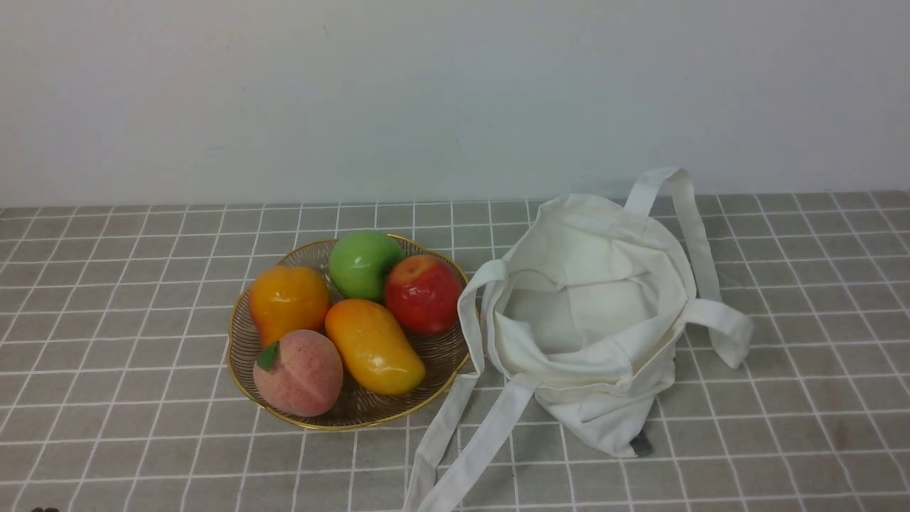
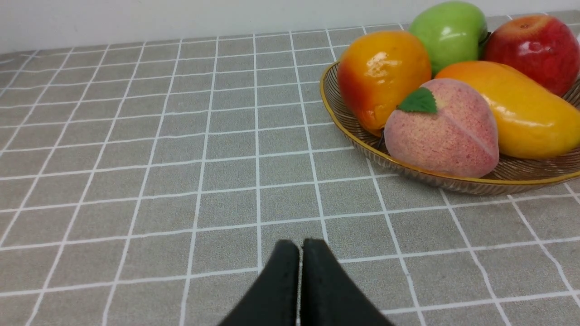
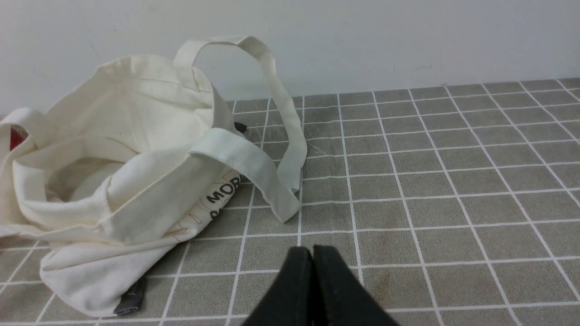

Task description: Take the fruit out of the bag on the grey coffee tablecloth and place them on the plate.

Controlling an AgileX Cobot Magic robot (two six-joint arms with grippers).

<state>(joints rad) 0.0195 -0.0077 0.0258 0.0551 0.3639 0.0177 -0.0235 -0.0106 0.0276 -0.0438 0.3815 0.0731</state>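
Observation:
The yellow-orange mango [image 1: 375,346] lies in the gold wire plate [image 1: 245,370] on the grey checked tablecloth [image 1: 128,299], with a green apple [image 1: 364,263], a red apple [image 1: 424,294], an orange pear-shaped fruit [image 1: 288,300] and a pink peach [image 1: 298,372]. The mango also shows in the left wrist view [image 2: 516,108]. The cream tote bag [image 1: 590,313] lies open to the right of the plate, and its inside looks empty. My left gripper [image 2: 301,246] is shut and empty over bare cloth short of the plate [image 2: 435,179]. My right gripper [image 3: 312,252] is shut and empty beside the bag [image 3: 113,181].
The bag's long straps [image 1: 462,441] trail toward the front edge of the table. Another strap [image 3: 281,136] loops up and rests on the cloth near my right gripper. A white wall [image 1: 455,92] stands behind the table.

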